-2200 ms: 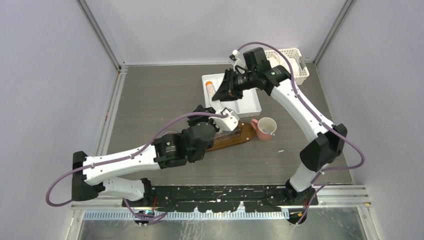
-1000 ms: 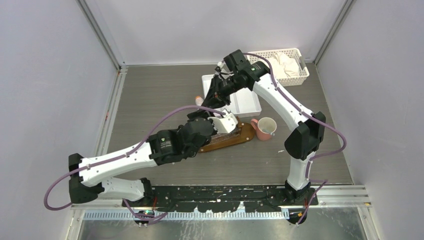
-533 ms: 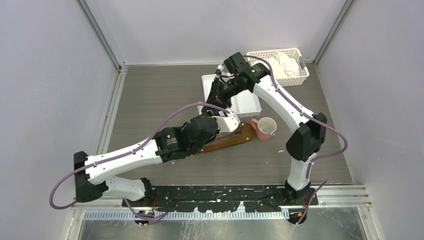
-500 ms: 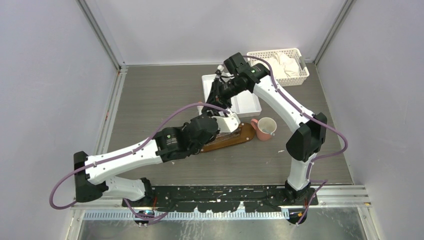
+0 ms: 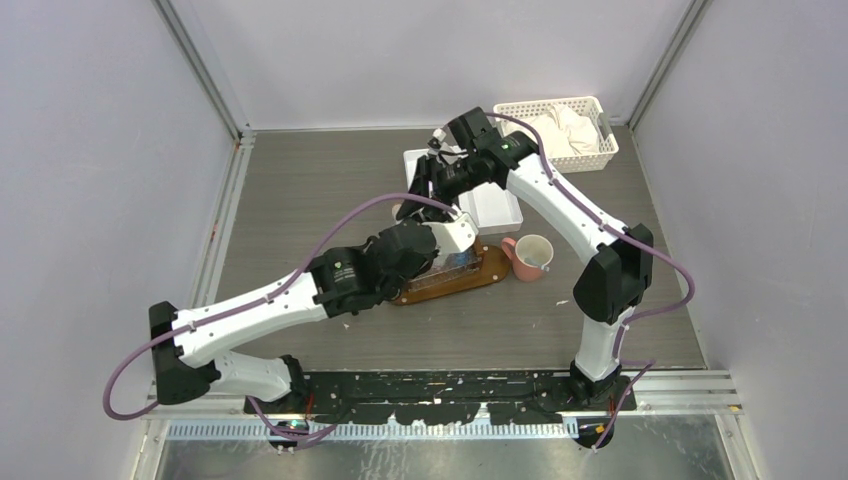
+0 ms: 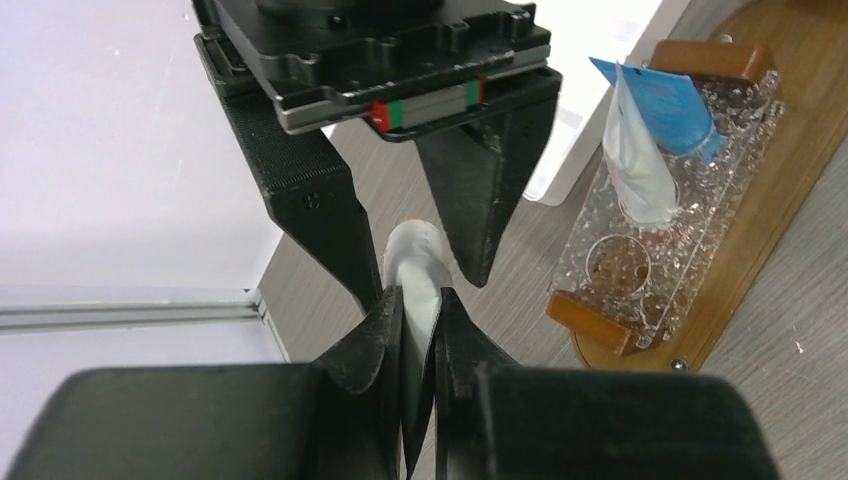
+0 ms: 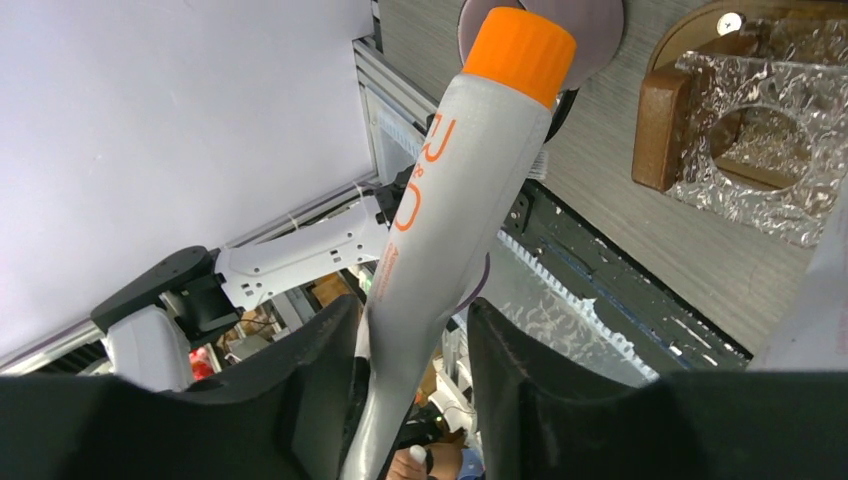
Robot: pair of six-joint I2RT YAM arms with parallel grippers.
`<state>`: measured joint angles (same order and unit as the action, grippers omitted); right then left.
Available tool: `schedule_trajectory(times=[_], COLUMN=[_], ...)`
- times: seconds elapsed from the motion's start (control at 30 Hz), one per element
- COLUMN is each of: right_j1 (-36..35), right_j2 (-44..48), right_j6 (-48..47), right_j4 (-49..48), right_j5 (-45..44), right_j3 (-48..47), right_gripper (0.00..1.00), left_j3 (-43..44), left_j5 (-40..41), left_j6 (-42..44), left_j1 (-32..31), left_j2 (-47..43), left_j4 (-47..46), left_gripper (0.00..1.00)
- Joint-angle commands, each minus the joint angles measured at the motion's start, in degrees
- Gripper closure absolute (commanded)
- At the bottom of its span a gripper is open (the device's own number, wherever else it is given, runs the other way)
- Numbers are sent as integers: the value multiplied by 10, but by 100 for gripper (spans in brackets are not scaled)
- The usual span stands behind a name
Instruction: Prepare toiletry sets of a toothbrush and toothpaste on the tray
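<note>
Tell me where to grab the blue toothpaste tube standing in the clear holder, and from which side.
Take the blue tube just below its flat crimped top, coming down from above. It stands narrow end down in the clear holder, so only the upper part is free; close across the broad flat faces.

Three toothpaste tubes show plainly: one grey tube (image 7: 440,215) with an orange cap, and one blue and one white tube (image 6: 660,95) standing in the one clear holder (image 6: 690,240). There is one wooden tray (image 5: 492,268), one pink mug (image 5: 530,256) to its right, one white tray (image 5: 495,205) beyond it, one lattice basket (image 5: 602,150) at the far right, and two arms.
</note>
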<state>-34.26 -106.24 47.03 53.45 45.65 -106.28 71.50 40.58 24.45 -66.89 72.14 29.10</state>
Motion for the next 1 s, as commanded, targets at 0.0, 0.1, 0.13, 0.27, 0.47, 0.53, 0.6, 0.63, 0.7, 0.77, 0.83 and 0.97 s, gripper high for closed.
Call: schedule_trajectory(times=[0.0,0.1,0.13,0.27,0.47,0.53,0.6,0.63,0.7,0.77,0.83,0.97], right_j1=[1,4,5,23,84,99,101,101,102,103,103,103], right_j2=[36,37,38,53,135,178,218,236,278,315,348,395], right_j6=[12,27,30,32,24,-3,-50,-72,-107,-136,-158,-177], right_j4=[-55,-83,-91,-109,-178,-179,-149,-138,-124,-113,-101,-91], right_j5=[18,15,14,-15,-132,-201,-286,-323,-381,-425,-453,-491], right_j3=[7,14,17,23,93,116,122,126,139,155,170,222], right_gripper=[46,44,43,28,8,8,8,8,7,7,7,5], left_j3=[30,36,38,69,159,201,245,269,328,386,432,469], left_j5=[14,2,-4,-13,-52,-75,-103,-121,-156,-198,-236,-257], left_j6=[6,2,0,-13,-90,-127,-167,-185,-226,-262,-288,-326], left_j1=[15,31,37,55,68,73,76,79,86,92,95,98], left_j2=[-4,-4,-3,6,12,23,36,47,82,114,142,179], left_j4=[-60,-65,-64,-34,59,112,152,189,255,315,356,407], left_gripper=[99,99,99,99,99,99,99,99,99,99,99,99])
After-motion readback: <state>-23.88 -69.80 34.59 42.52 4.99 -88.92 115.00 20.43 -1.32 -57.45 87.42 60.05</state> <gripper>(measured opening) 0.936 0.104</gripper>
